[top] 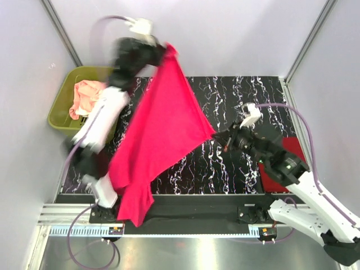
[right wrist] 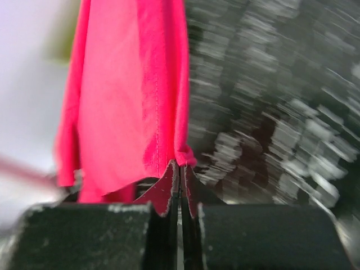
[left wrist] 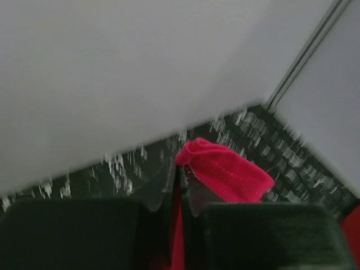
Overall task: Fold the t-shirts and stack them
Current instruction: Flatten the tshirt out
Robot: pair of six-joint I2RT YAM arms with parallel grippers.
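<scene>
A hot pink t-shirt (top: 160,129) hangs stretched in the air between my two grippers, its lower part drooping past the table's near edge. My left gripper (top: 164,53), raised high at the back left and blurred, is shut on one corner of it; the left wrist view shows the cloth (left wrist: 225,171) bunched at the closed left gripper (left wrist: 180,174). My right gripper (top: 219,138) is shut on the shirt's right corner over mid-table. In the right wrist view the cloth (right wrist: 129,101) hangs from the closed right gripper (right wrist: 181,169). A darker red t-shirt (top: 293,147) lies flat at the right, partly under my right arm.
An olive-green tub (top: 59,107) stands off the table's back left corner with a peach-pink t-shirt (top: 87,95) in it. The black marbled table (top: 236,95) is walled in by white panels at the back and both sides.
</scene>
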